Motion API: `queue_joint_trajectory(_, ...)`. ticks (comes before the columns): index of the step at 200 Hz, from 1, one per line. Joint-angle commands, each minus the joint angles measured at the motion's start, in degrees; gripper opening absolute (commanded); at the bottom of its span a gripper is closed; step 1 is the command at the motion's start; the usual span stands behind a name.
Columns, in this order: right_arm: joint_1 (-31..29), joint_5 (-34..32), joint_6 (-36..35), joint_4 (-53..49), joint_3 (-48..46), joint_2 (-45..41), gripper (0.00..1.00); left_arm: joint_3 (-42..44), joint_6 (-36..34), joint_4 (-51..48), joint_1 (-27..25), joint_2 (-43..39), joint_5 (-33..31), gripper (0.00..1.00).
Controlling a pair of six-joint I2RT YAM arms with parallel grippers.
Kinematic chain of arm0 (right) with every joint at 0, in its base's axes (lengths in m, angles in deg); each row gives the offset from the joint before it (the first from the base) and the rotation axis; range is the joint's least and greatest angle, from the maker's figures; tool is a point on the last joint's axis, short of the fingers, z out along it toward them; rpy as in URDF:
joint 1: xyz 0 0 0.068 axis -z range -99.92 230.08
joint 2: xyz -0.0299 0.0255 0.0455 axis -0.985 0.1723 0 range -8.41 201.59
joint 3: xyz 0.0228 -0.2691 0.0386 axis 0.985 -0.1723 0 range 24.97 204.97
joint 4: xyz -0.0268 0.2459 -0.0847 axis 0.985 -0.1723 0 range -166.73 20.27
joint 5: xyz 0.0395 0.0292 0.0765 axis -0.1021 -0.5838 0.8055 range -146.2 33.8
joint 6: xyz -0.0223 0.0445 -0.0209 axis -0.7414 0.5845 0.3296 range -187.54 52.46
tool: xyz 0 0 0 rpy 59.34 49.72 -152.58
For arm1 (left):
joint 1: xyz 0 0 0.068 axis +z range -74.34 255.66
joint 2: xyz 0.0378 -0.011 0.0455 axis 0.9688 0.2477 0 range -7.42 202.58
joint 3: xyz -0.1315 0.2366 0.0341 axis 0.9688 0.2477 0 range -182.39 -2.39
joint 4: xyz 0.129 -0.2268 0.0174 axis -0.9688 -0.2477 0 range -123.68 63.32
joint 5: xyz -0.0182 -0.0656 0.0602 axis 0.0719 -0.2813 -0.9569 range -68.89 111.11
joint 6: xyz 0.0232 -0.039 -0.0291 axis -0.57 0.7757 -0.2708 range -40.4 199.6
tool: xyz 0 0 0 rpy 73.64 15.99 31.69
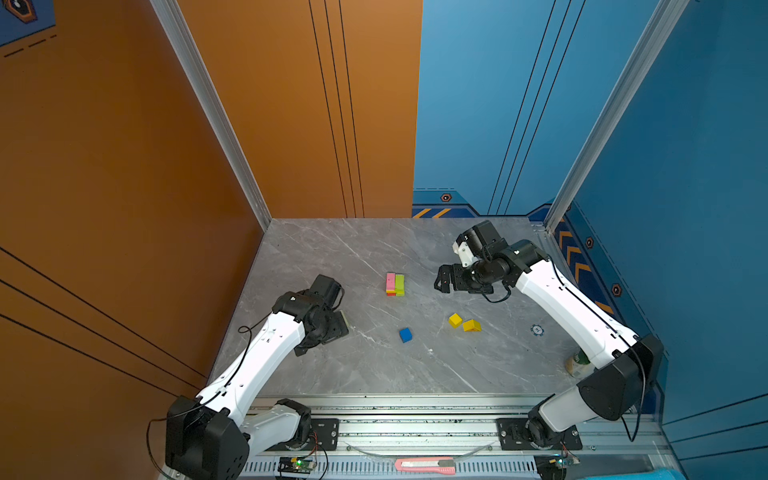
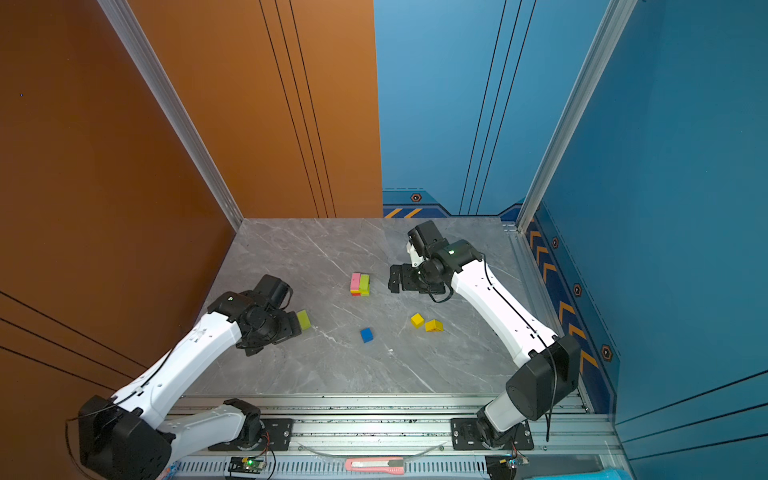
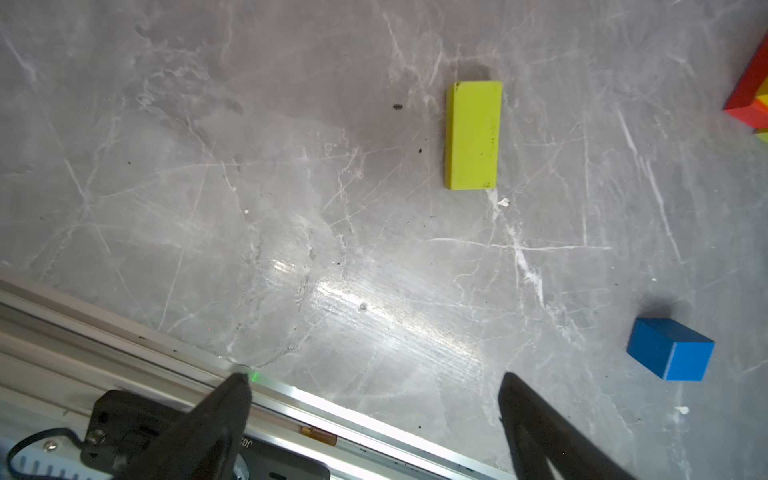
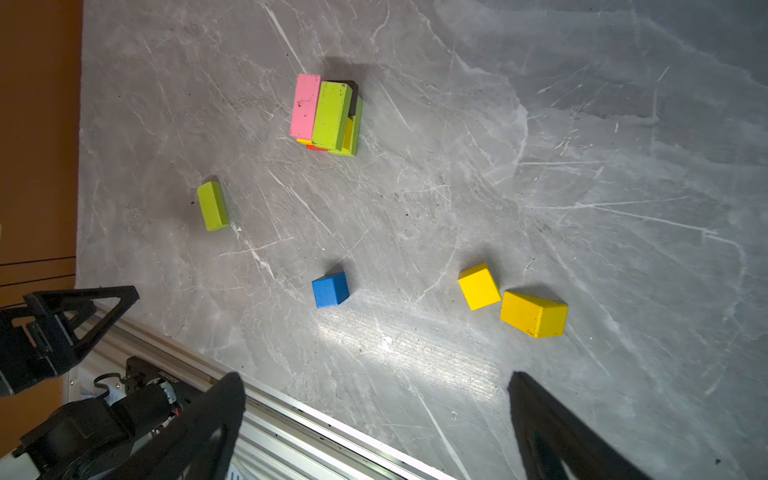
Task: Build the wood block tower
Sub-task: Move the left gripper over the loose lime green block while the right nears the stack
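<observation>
The tower point(image 1: 395, 284) point(image 2: 360, 284) point(image 4: 328, 114) is a low stack at mid-table, topped by a pink bar and a lime bar side by side, with red, yellow and brown edges below. A loose lime bar point(image 2: 304, 319) point(image 3: 473, 135) point(image 4: 212, 205) lies flat beside my left wrist. My left gripper point(image 3: 374, 380) hangs open and empty above the table near it. A blue cube point(image 1: 405, 335) point(image 3: 669, 349), a yellow cube point(image 1: 455, 320) point(image 4: 479, 287) and a yellow prism point(image 1: 471, 325) point(image 4: 534, 313) lie loose. My right gripper point(image 1: 442, 282) point(image 4: 376, 380) is open and empty, just right of the tower.
A green-and-white can point(image 1: 577, 363) stands at the right edge behind the right arm. A small blue disc point(image 1: 537, 330) lies nearby. The metal rail point(image 1: 415, 415) runs along the table's front, with a pink box cutter point(image 1: 426, 465) below. Orange and blue walls enclose the table.
</observation>
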Motion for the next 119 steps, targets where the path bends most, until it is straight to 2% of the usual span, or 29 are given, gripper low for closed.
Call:
queue_joint_trajectory(1, -0.6, -5.4, 1.2, -2.3, 2.2, 1.6, 1.00, 1.6, 1.6, 3.5, 0.9, -0.4, 2.2, 0.94)
queue_joint_trajectory(31, -1.1, -8.9, 2.1, -6.5, 4.8, 5.4, 1.00, 3.1, 0.7, 7.9, 2.5, 1.9, 4.7, 0.95)
queue_joint_trajectory(60, -1.8, -9.5, 3.9, -7.0, 5.9, 7.2, 1.00, 3.0, -1.4, 11.4, 4.9, 5.6, 7.1, 0.94)
queue_joint_trajectory(119, -5.8, -13.5, 8.2, -6.0, 5.5, 8.0, 1.00, 1.2, -7.0, 13.3, 7.5, 11.9, 4.9, 0.92)
